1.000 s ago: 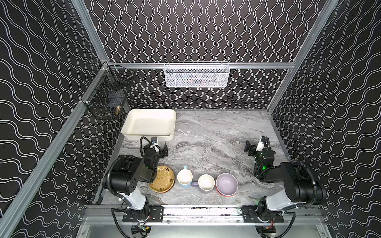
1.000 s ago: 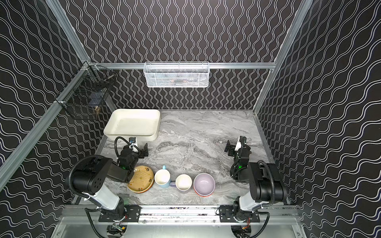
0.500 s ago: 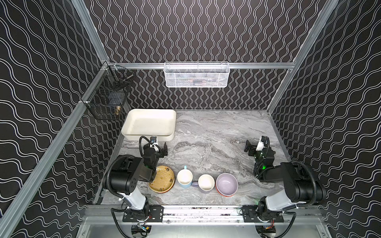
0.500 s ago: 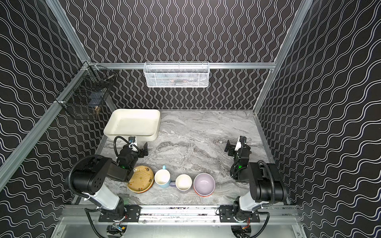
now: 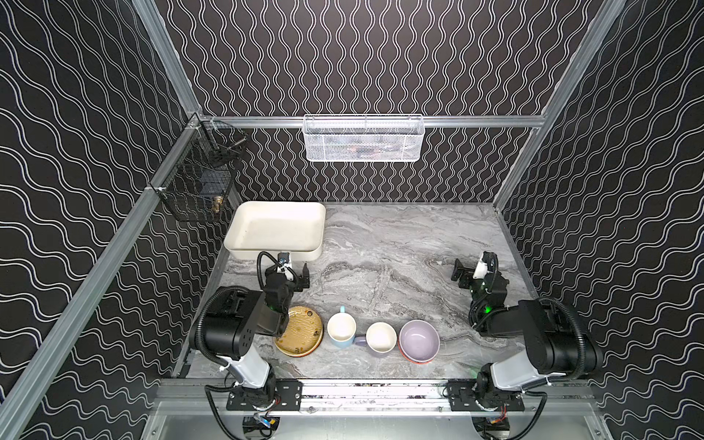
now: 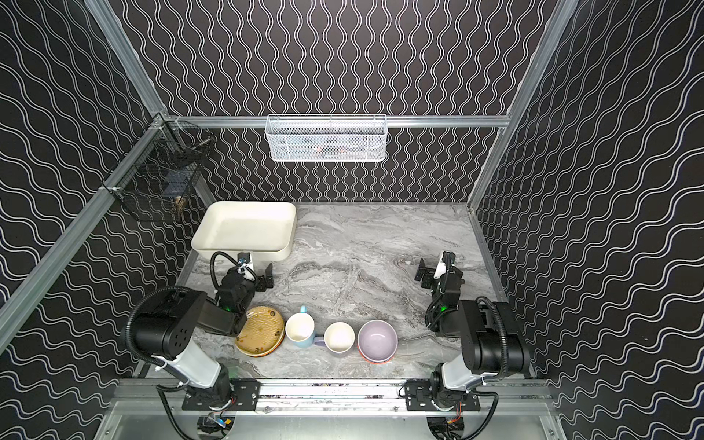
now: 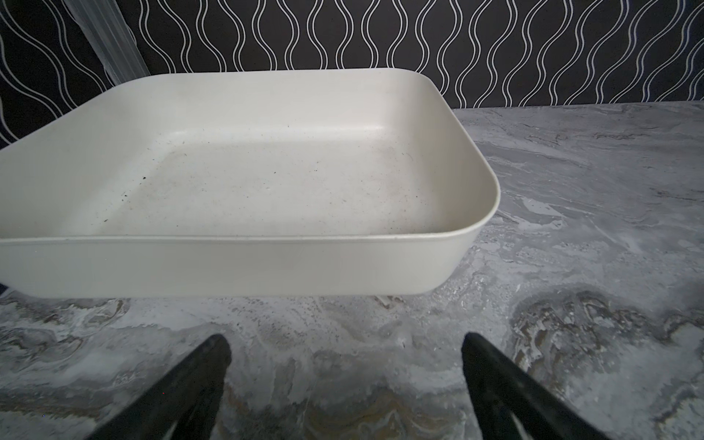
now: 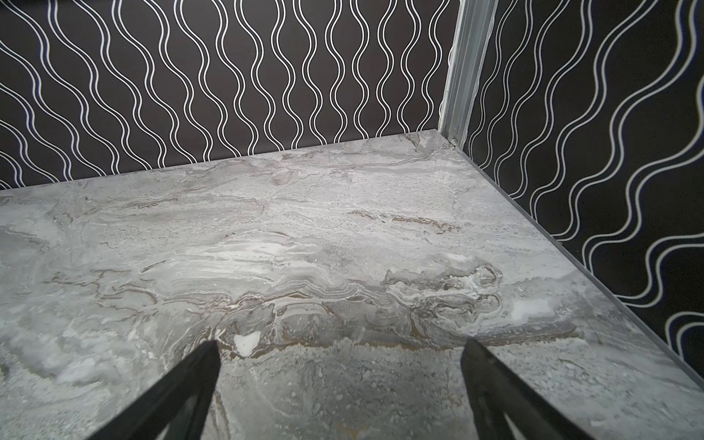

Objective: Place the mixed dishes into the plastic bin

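Observation:
The plastic bin [image 5: 276, 228] [image 6: 244, 224] [image 7: 266, 183] is a cream-white tub at the back left, and it is empty. The mixed dishes stand in a row near the front edge: a tan-gold patterned plate [image 5: 301, 333] [image 6: 261, 331], a light-blue mug [image 5: 341, 329], a lavender mug [image 5: 381, 337] and a lavender bowl [image 5: 419, 339] nested in an orange-rimmed bowl. My left gripper [image 5: 290, 269] [image 7: 344, 343] hovers open between the plate and the bin's near wall. Over bare table at the right, my right gripper [image 5: 474, 266] [image 8: 341, 346] is open and holds nothing.
A white wire-mesh basket [image 5: 364, 139] hangs on the back wall and a black wire basket [image 5: 198, 183] on the left wall. Patterned walls close in the marble table [image 5: 381, 247] on three sides. A metal rail [image 5: 362, 392] runs along the front.

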